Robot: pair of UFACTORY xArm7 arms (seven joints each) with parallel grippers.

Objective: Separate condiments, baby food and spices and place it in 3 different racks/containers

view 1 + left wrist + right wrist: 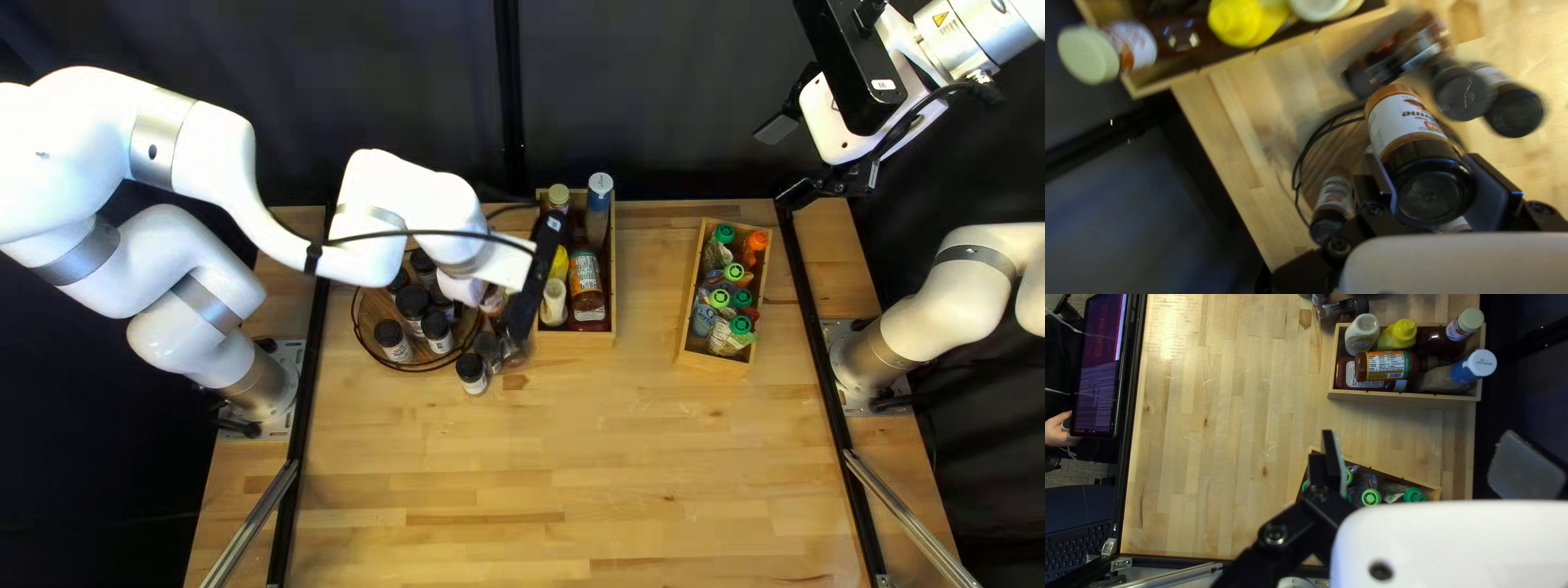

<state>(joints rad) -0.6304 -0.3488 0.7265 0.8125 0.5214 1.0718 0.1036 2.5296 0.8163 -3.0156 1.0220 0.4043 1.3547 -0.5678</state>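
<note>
In the top left view my left gripper [537,278] hangs beside the round rack [419,366] of black-capped spice jars [393,340]. The left wrist view shows a cayenne-coloured jar [1402,122], black cap toward the camera, pressed between the fingers of that gripper [1430,182]. Other spice jars [1513,109] are on the table beyond the rack. Condiment bottles [585,280] fill a wooden box [575,339]. Baby food pouches with coloured caps [741,326] fill a smaller box [713,363]. My right gripper [789,163] is raised, empty and wide open, as its gripper [1426,463] shows in the right wrist view.
Dark curtain [653,98] hangs behind the table's far edge. Black rails [308,381] run along both sides of the table. Past the near edge, a person's hand [1058,430] is beside a screen [1099,370], with a keyboard [1077,541] nearby.
</note>
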